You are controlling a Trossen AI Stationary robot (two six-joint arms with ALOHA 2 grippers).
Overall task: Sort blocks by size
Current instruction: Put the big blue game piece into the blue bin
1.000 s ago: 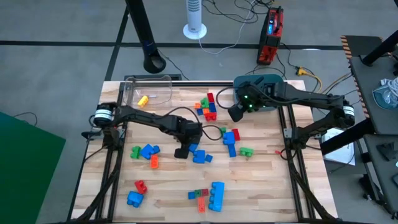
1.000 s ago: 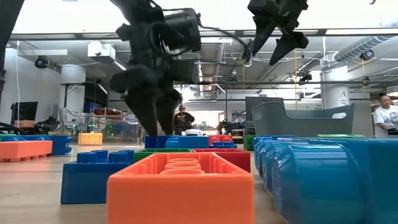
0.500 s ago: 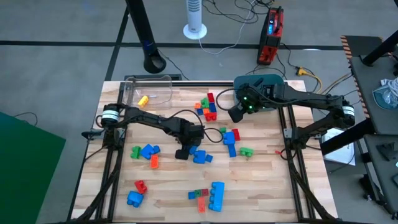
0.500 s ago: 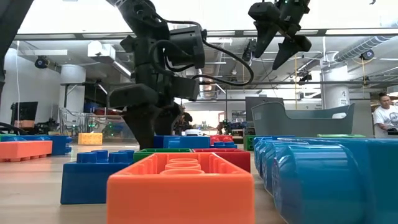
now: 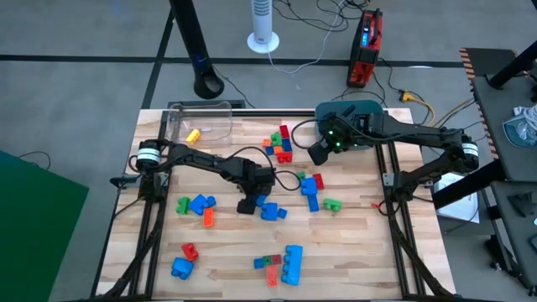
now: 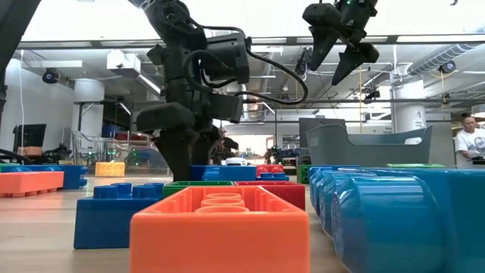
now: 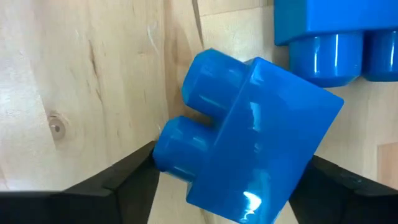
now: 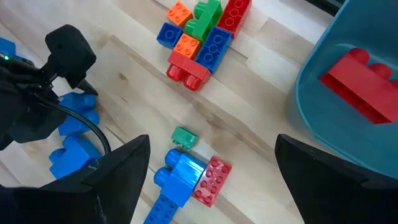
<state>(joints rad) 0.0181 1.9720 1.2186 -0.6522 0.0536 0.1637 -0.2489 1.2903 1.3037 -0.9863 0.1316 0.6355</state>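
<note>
Bare wood lies left of the left pincer [image 5: 246, 206]; blue blocks [image 5: 270, 210] crowd its right.

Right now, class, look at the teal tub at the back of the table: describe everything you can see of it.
The teal tub is a rounded, open-topped bin of smooth plastic, standing upright at the table's far right corner. In the right wrist view, a chunky red block lies tilted inside it. The right tool hovers open, raised beside it, over the table; its arm passes over the tub's rim. From table height, the tub looks grey-teal with a dipped rim.
</note>
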